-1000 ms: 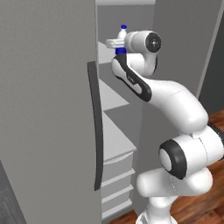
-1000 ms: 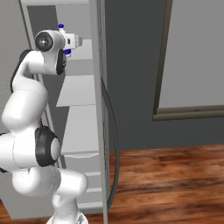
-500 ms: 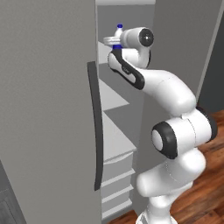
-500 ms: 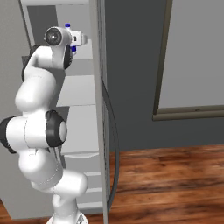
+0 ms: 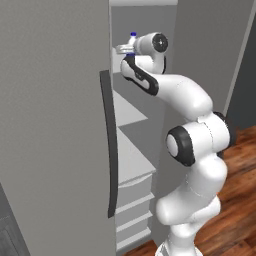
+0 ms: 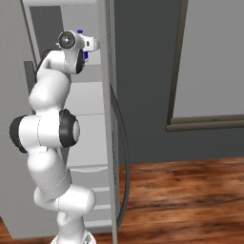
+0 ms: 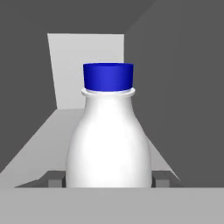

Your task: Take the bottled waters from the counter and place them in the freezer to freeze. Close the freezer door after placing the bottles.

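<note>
My gripper [image 5: 127,48] is shut on a white bottle [image 7: 109,140] with a blue cap [image 5: 132,35], held upright. In the hand view the two fingertips [image 7: 54,179] flank the bottle's middle. It hangs just above a pale grey shelf [image 7: 39,148] high inside the freezer [image 5: 131,116]. From the right base view, the gripper [image 6: 91,45] reaches in past the edge of the freezer's right door [image 6: 107,119]. The freezer door [image 5: 55,125], with its long dark bar handle [image 5: 111,150], stands open to the left of my arm. The counter is out of view.
White drawers [image 5: 134,200] and more shelves sit below the gripper inside the freezer. A wooden floor [image 6: 181,195] lies to the right, beside a dark wall with a framed panel [image 6: 209,62]. My arm fills the gap between the two doors.
The arm has straightened and carried the bottle a little deeper into the upper part of the freezer. The grip on the bottle is unchanged.
</note>
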{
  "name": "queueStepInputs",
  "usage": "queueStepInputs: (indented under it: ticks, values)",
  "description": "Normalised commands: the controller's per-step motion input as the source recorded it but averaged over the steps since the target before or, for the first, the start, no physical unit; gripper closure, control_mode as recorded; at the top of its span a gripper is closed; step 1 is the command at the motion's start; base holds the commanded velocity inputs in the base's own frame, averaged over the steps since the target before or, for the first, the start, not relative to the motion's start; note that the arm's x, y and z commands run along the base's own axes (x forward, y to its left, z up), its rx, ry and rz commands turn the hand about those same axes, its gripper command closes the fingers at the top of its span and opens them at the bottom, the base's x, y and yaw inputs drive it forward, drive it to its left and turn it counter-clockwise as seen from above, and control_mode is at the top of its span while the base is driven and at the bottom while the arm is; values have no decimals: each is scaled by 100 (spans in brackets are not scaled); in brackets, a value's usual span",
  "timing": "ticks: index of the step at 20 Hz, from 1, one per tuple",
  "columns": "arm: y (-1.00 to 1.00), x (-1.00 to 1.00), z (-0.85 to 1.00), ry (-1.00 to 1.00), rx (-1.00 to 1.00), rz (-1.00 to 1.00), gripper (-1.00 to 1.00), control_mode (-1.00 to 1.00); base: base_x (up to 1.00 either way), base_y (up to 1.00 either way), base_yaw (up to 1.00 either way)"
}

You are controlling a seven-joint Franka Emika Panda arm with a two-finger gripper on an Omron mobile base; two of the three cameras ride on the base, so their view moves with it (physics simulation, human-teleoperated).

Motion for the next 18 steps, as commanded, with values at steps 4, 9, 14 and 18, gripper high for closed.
queueStepInputs:
  ticks: [4, 9, 14, 18]
  values:
    - [0, 57, -5, 0, 0, 0, 100, -100, 0, 0, 0]
    - [0, 59, -6, 0, -1, 0, 100, -100, 0, 0, 0]
    - [0, 55, -12, 0, -2, 0, 100, -100, 0, 0, 0]
    - [0, 41, -27, 0, -1, 0, 100, -100, 0, 0, 0]
